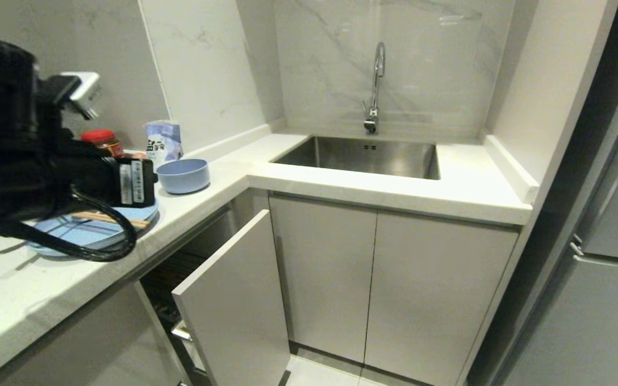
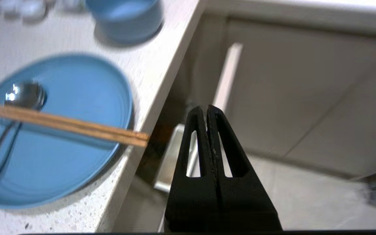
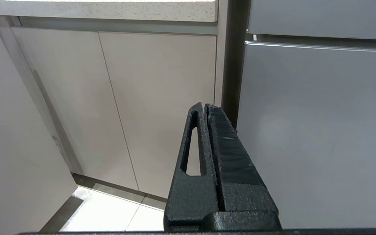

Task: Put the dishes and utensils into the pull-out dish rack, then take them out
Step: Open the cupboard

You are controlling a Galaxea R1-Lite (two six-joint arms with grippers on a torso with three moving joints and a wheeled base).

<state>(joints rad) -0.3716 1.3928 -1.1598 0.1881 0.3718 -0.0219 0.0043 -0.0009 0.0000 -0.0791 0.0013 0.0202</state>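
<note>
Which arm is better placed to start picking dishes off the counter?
Left. The left gripper, shut and empty, hangs just past the counter edge beside the plate bearing the chopsticks and spoon. The right gripper faces lower cabinet doors.

Light-blue plate (image 2: 60, 156) on counter, chopsticks (image 2: 64, 124) and spoon (image 2: 24, 94) across it; blue bowl (image 1: 183, 175) beside; dish rack (image 1: 223, 300) pulled out.

Chopsticks (image 2: 64, 124) and spoon (image 2: 24, 96) on plate (image 2: 77, 163); bowl (image 1: 183, 175) behind plate on counter (image 1: 46, 289); rack (image 1: 234, 300) pulled out below.

Even indoor light, glare on faucet (image 1: 377, 64), blurred bowl (image 2: 126, 18) in left wrist view, bent edges
</note>
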